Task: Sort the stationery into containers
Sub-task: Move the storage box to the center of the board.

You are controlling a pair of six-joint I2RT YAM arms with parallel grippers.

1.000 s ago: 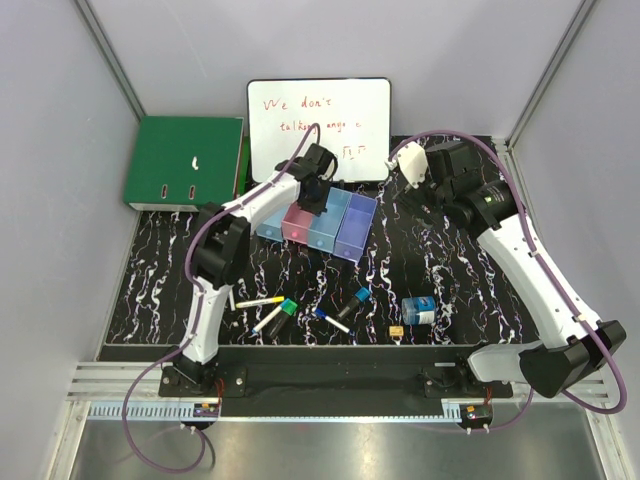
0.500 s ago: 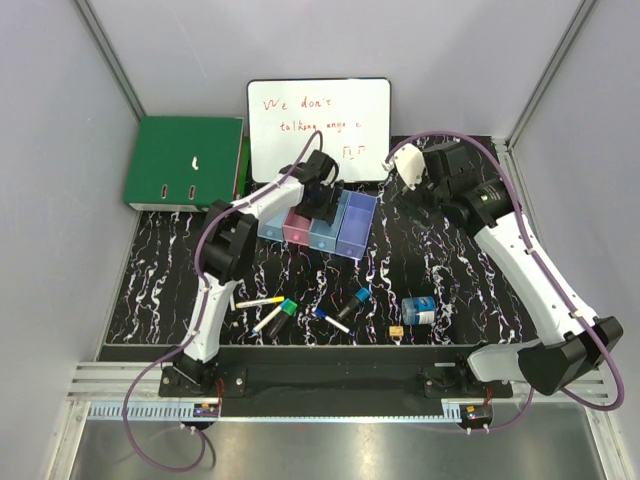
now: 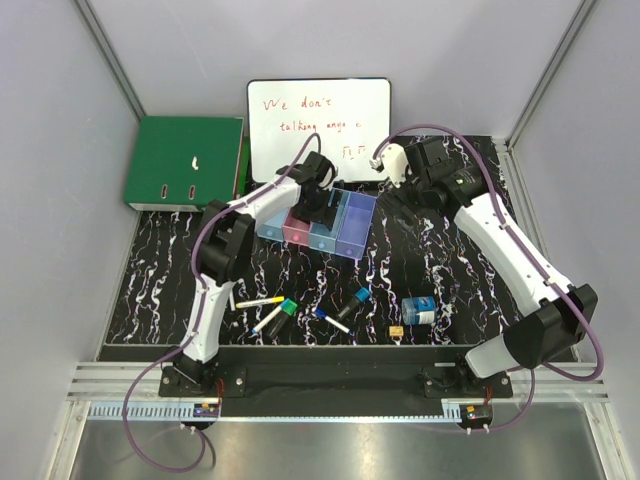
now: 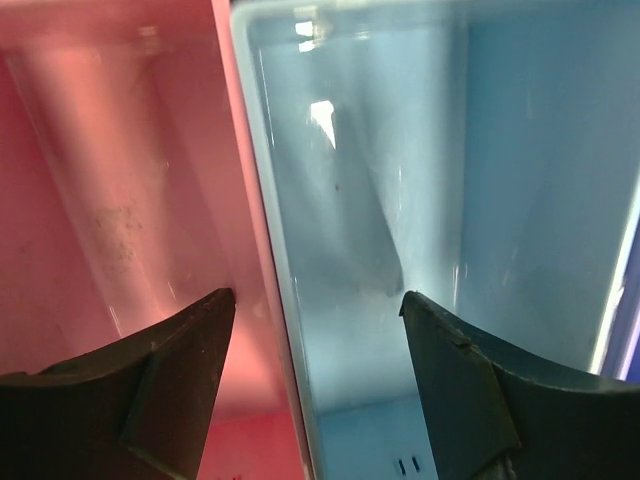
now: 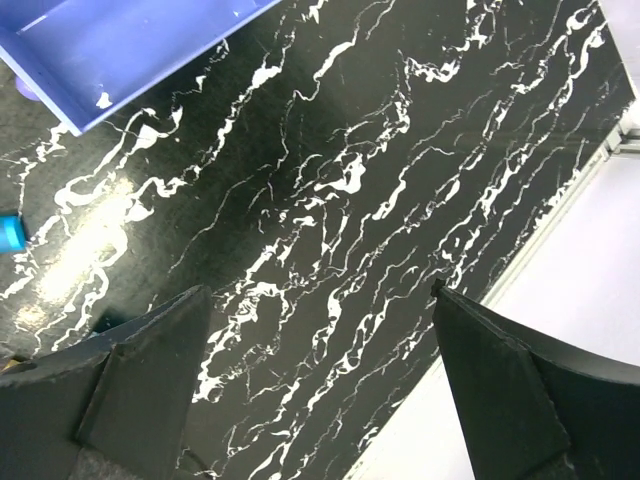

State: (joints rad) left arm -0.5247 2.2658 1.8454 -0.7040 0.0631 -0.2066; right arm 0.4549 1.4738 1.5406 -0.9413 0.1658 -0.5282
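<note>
The containers (image 3: 318,224), a joined row of light blue, pink, light blue and purple bins, stand at the back middle of the mat. My left gripper (image 3: 317,208) hangs open right over them. In the left wrist view its fingers straddle the wall between the pink bin (image 4: 120,200) and a light blue bin (image 4: 400,180), with nothing held in the left gripper (image 4: 315,300). Loose stationery lies near the front: a yellow-white pen (image 3: 260,301), a green-capped marker (image 3: 284,311), a blue-capped marker (image 3: 354,302), a blue-white pen (image 3: 330,319), a stubby cylinder (image 3: 419,309) and a tiny yellow piece (image 3: 396,331). My right gripper (image 3: 412,184) is open and empty above bare mat, right of the purple bin (image 5: 120,40); the right wrist view shows the right gripper (image 5: 320,300) over the marbled surface.
A whiteboard (image 3: 318,128) leans at the back behind the bins. A green binder (image 3: 185,160) lies at the back left. The black marbled mat (image 3: 450,250) ends at a pale border (image 5: 560,330) on the right. Grey walls enclose the workspace.
My left gripper went from shut to open and dropped slightly over the bins. My right arm swung left, toward the purple bin.
</note>
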